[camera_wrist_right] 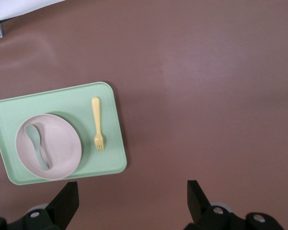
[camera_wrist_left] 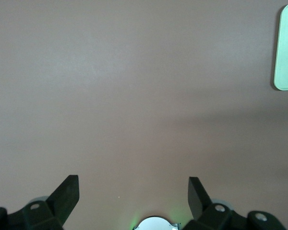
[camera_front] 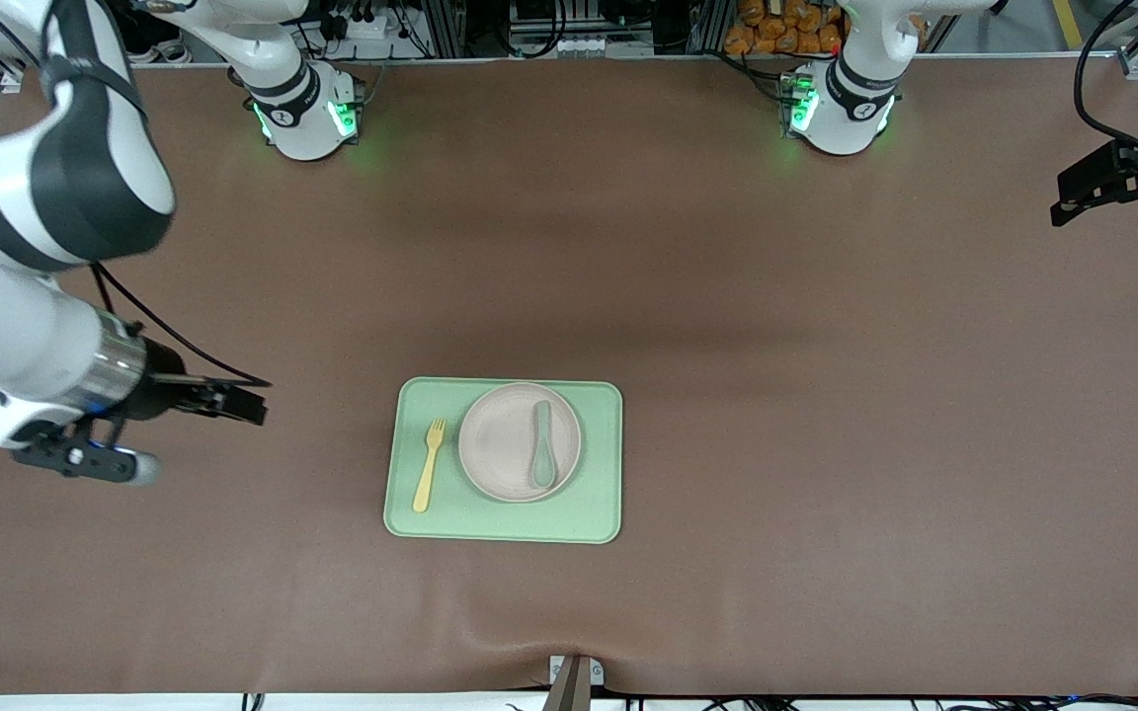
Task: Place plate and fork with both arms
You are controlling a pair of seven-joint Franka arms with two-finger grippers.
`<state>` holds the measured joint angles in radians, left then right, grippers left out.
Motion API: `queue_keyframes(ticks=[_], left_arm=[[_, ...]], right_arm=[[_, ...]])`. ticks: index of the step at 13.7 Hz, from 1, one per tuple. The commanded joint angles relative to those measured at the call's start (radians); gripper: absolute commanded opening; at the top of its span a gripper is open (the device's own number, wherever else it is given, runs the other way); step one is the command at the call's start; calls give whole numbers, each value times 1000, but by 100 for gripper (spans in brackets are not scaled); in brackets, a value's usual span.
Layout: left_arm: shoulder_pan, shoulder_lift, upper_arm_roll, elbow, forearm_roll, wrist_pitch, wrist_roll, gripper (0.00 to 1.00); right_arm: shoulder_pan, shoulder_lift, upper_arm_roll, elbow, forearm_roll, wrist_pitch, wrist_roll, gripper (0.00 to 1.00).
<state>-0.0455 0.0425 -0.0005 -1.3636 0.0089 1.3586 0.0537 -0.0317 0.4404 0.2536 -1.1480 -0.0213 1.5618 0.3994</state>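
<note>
Now, step in hand: you appear to have both items already set down, so the job looks finished or nearly so; back each arm off without sweeping low over the tray.
Tray: one rectangular light green plastic tray (camera_front: 503, 523) lies on the brown table (camera_front: 826, 395), between the two grippers and well apart from both.
Fork: one small pale yellow plastic fork (camera_front: 428, 464) lies flat on the tray, just beside the plate toward the right arm's end, tines pointing toward the robots' bases.
Plate: one small round pale beige-pink plastic plate (camera_front: 505, 444) sits on the tray, clear of either pair of jaws.
Spoon: one grey-green plastic spoon (camera_front: 541, 444) rests in the plate.
Right gripper (camera_front: 233, 400): jaws spread wide and empty, hanging over bare table toward the right arm's end, the tray some way ahead of the fingertips.
Left gripper (camera_front: 1112, 188): jaws spread wide and empty over bare table at the left arm's end, waiting; only a tray corner shows in its wrist view.
Count: two arms, one each of the rest.
</note>
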Motion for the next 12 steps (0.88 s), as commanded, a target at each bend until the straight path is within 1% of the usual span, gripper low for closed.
queue_keyframes(ticks=[1, 2, 3, 4, 5, 6, 9, 11, 12], left_arm=[[0, -24, -12, -22, 3, 16, 15, 100], [3, -30, -19, -25, 3, 8, 15, 100], [10, -35, -22, -25, 3, -4, 17, 100], [12, -42, -22, -26, 3, -12, 18, 100], [12, -41, -21, -23, 3, -10, 20, 100], [12, -39, -21, -22, 6, -9, 23, 100], [10, -36, -21, -23, 8, 2, 23, 100], [6, -30, -24, -25, 5, 20, 22, 100], [3, -27, -24, -25, 5, 36, 22, 100]], right_arm=[[-39, -103, 19, 0, -13, -106, -31, 100], [-40, -124, 4, 14, -6, -161, -83, 100], [-24, -156, -43, 20, -5, -217, -156, 100], [-8, -202, -89, 7, 6, -221, -209, 100], [-5, -244, -114, -42, 26, -220, -230, 100], [-8, -296, -119, -106, 47, -194, -234, 100], [-4, -451, -166, -345, 46, -62, -244, 100], [7, -534, -168, -473, 46, -5, -260, 100], [6, -557, -169, -502, 46, 3, -263, 100]])
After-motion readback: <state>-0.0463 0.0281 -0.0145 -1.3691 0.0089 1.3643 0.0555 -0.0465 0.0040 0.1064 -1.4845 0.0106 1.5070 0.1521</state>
